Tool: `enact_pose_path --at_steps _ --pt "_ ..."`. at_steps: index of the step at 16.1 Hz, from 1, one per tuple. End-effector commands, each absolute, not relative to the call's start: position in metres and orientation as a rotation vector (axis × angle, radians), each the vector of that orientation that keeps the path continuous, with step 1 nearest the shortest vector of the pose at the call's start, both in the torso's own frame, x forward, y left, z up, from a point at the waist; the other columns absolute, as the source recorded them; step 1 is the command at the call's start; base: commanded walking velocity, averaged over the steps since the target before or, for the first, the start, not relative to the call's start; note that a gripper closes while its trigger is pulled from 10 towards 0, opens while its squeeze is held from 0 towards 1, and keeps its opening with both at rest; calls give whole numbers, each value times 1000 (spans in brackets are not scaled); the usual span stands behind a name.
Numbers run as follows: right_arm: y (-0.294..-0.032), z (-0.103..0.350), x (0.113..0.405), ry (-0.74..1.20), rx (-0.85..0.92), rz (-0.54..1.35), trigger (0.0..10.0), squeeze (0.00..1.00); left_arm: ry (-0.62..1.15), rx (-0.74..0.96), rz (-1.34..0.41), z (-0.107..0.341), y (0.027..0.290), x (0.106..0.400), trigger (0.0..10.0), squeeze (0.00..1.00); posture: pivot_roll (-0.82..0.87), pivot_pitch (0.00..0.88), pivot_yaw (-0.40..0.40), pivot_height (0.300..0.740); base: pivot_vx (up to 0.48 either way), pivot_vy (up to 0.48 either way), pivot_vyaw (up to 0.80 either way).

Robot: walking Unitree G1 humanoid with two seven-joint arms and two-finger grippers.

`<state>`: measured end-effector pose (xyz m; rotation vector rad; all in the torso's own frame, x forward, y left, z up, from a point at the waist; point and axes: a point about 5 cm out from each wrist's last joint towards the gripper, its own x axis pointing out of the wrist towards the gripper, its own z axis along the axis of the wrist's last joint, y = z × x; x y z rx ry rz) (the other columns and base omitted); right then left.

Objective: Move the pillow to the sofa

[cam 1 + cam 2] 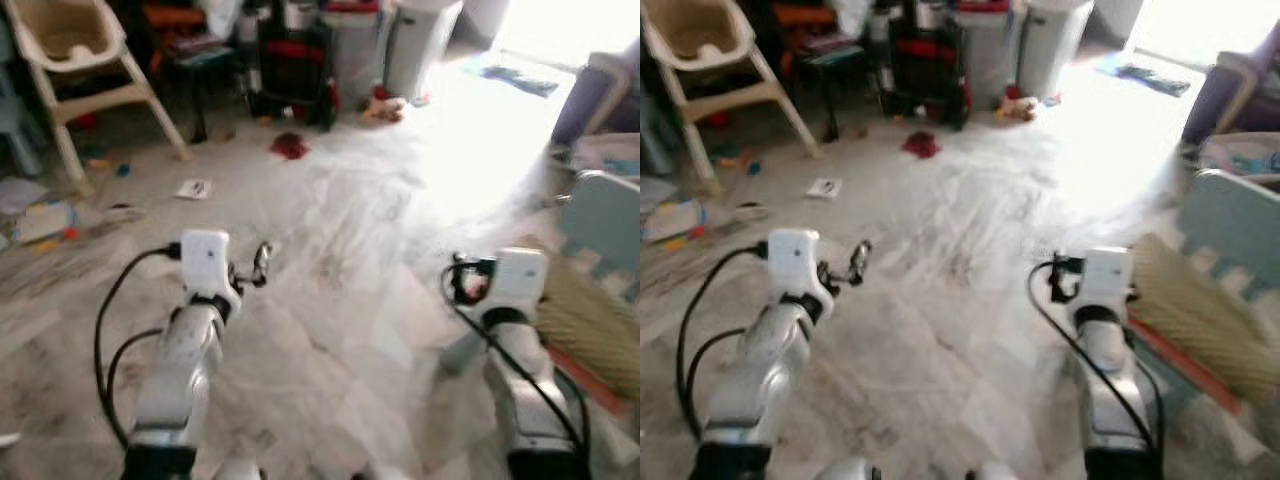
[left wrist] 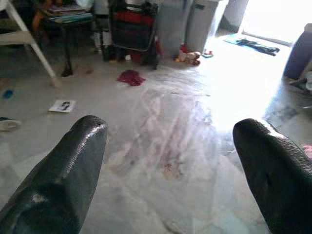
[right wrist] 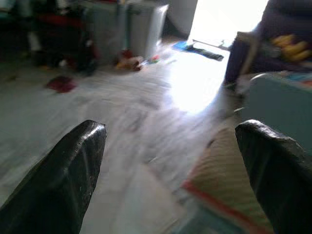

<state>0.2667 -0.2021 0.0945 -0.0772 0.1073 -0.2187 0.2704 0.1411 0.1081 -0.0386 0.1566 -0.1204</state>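
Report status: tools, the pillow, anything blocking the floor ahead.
Left tool open, nothing held. Right tool open, nothing held. Pillow is on the right, beside the right tool. Red cloth and a small card lie on the floor ahead.

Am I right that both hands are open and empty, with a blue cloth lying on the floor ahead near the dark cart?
Not quite: the cloth is dark red, not blue, as the left wrist view shows. The left hand and right hand are indeed open and empty, and the cloth lies near the dark cart.

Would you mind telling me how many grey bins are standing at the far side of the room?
2: one grey bin beside the black-and-red cart, the other bin just right of it, nearer the bright doorway. Clutter may hide more.
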Motion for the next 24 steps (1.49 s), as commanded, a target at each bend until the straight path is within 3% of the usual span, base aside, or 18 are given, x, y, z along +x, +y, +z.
enact_pose_path --at_steps 1,6,17,21,24 --pt "-197 93 263 117 -66 -215 10000 0 155 -16 -93 110 151 267 10000 0 40 0 -54 740 0 0 -800" --pt "-188 83 250 158 -61 -212 10000 0 230 -20 -76 101 171 256 10000 0 23 0 -15 740 0 0 -800" --pt "-194 95 267 122 -80 -213 10000 0 172 -42 -118 117 163 276 10000 0 12 0 -36 740 0 0 -800" --pt "-194 94 266 136 -73 -215 10000 0 166 -51 -147 118 159 277 10000 0 -2 0 -34 740 127 0 0" --pt "-195 93 264 142 -80 -215 10000 0 178 -66 -166 116 153 275 10000 0 -5 0 -36 740 256 0 -800"
